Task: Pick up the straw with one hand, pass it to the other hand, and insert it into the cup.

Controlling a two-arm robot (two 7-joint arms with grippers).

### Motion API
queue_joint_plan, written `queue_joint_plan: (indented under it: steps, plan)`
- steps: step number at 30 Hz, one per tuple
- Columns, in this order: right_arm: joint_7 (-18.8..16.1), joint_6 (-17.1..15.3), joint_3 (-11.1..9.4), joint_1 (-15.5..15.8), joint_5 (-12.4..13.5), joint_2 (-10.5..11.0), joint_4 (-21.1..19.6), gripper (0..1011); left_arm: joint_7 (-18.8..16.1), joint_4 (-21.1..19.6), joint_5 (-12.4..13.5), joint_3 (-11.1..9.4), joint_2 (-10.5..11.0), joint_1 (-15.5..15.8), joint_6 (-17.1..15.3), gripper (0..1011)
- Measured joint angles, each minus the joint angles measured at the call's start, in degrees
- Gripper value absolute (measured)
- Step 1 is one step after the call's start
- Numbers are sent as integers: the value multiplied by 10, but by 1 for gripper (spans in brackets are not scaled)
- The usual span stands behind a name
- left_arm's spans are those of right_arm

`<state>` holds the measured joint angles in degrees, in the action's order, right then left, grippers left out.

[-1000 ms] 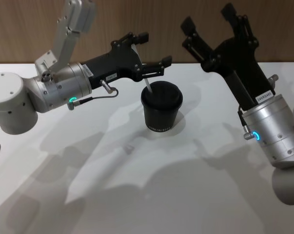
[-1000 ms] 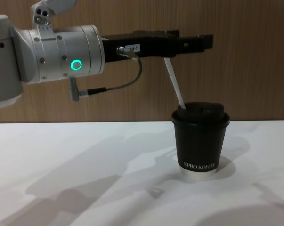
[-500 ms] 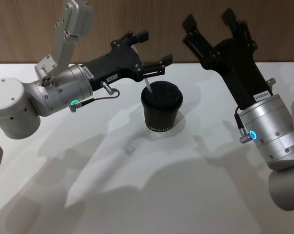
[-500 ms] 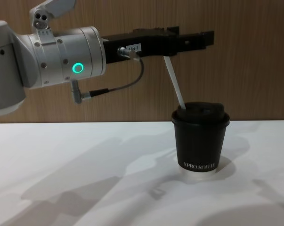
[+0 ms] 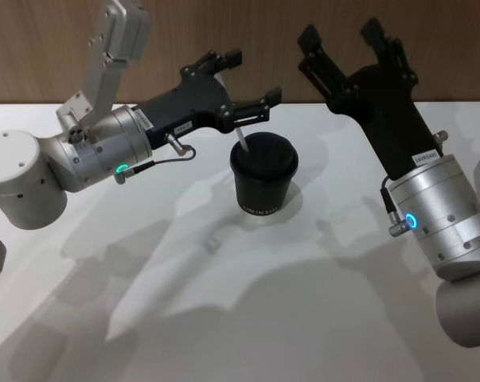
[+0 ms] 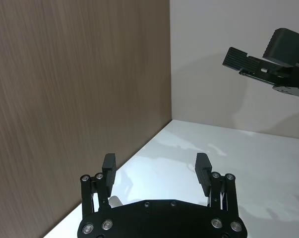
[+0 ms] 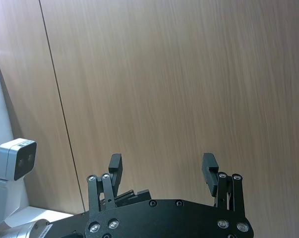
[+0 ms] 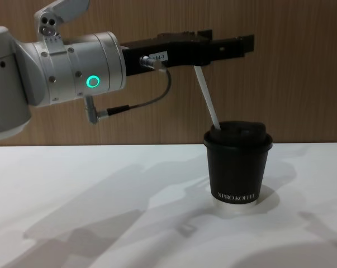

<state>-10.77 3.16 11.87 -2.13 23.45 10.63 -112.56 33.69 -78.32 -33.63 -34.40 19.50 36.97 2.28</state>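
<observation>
White straw unmoved in cup, left hand still open, right hand open.

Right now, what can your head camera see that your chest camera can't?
The head view looks down from above and takes in the right gripper, open and raised to the right of the cup, plus the lid's round top. The chest view looks from the side, so the white lettering reads clearly and the straw is seen leaning up out of the lid. Both have the left gripper, open above the cup, along with the straw, the cup and the white table.
</observation>
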Motion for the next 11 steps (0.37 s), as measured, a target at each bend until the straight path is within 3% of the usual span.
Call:
queue_joint_plan:
  steps: [11]
  plan:
    - [3, -5, 0, 1, 1, -2, -2, 1001, -1, -1, 0, 1, 0, -1, 2, 1001]
